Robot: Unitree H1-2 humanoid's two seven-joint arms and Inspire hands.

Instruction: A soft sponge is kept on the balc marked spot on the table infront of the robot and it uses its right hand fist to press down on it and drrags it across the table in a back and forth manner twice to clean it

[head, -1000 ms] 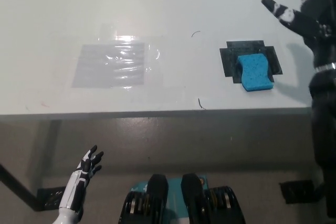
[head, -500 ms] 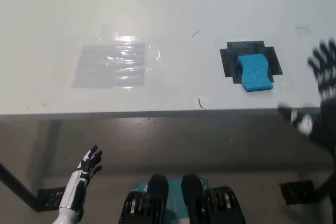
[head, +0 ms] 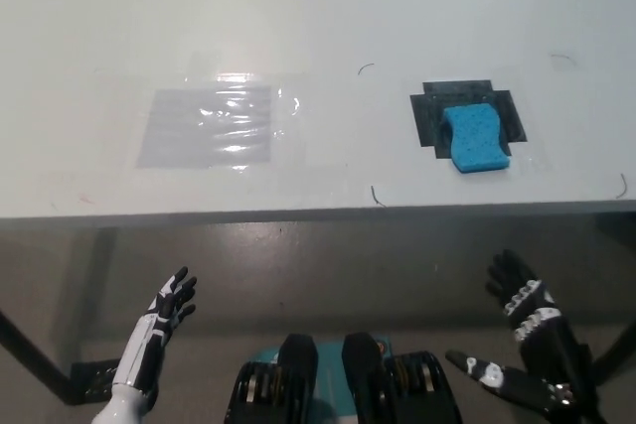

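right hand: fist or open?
Open. The right hand hangs below the table edge with fingers spread, holding nothing, well clear of the blue sponge on its black mark.

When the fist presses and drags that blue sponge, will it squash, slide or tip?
The blue sponge looks porous, so it probably squashes. It lies flat and low, so it is unlikely to tip. The white table looks glossy, so it likely slides.

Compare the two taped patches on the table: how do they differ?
The black marked spot is dark and opaque; the clear tape patch is see-through and glares. The black marked spot carries the blue sponge; the clear tape patch carries nothing. Both lie flat on the white table.
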